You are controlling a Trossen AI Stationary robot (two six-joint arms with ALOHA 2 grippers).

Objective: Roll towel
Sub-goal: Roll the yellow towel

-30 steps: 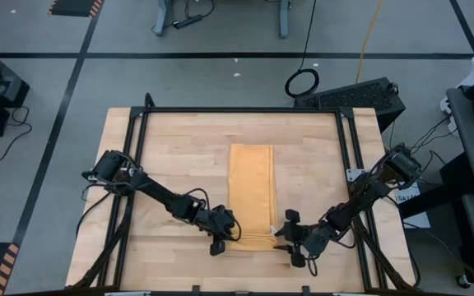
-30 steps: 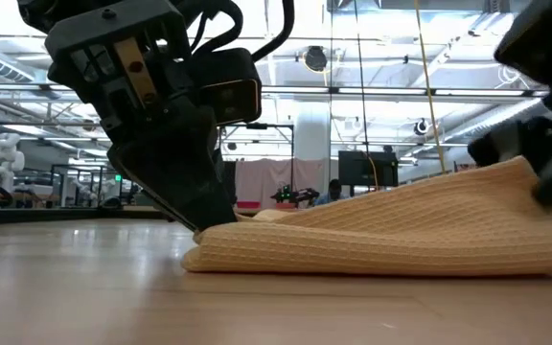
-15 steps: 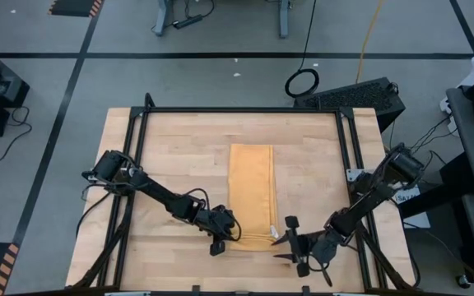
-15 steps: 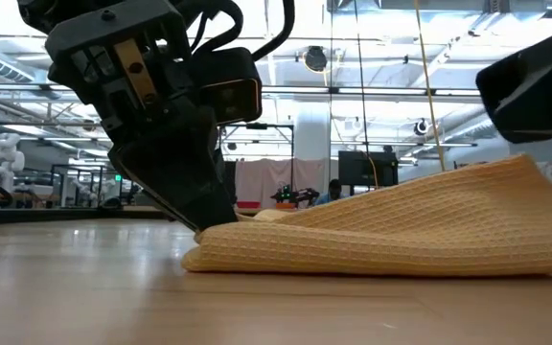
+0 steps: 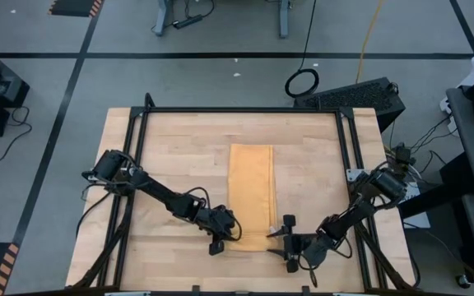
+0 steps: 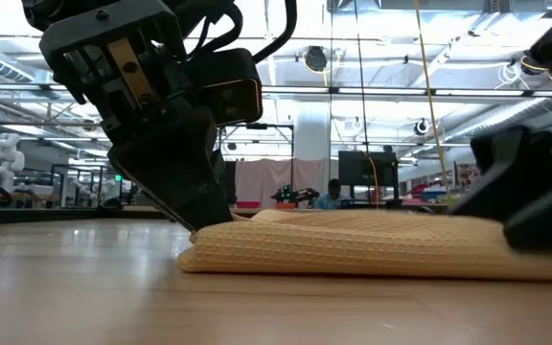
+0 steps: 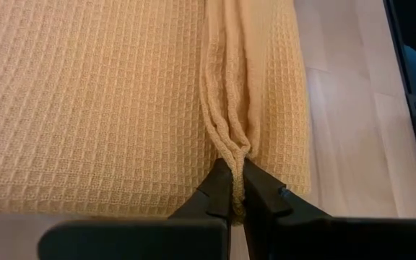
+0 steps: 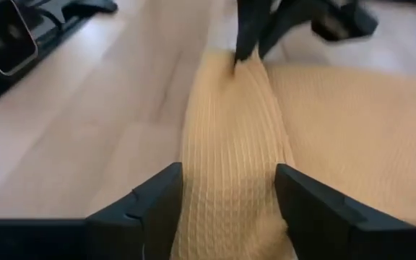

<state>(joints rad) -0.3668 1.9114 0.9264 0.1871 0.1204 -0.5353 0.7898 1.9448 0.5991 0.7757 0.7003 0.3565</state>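
Observation:
The mustard-yellow towel lies as a long strip on the wooden table, and its near end is folded over into a narrow band. My left gripper is at the band's left end, shut on a gathered fold. My right gripper is open at the band's right end. Its two fingers stand on either side of the band. In the low view the towel lies low between my left gripper and my right gripper. My left gripper pinches a bunch of several gathered layers at the left end of the towel's near band between its two fingertips. The fingers come low from the table's left, slanting down, along the band. The towel rests on the table. I cannot tell whether my right gripper touches the towel.
A black frame runs around the tabletop. Bare wood lies left, right and beyond the towel. Cables and a black case lie on the floor beyond the far right corner.
My right gripper has turned about and come in toward the towel's near right end. That end stood raised off the table a second ago and now lies low and flat. My left gripper has kept its hold.

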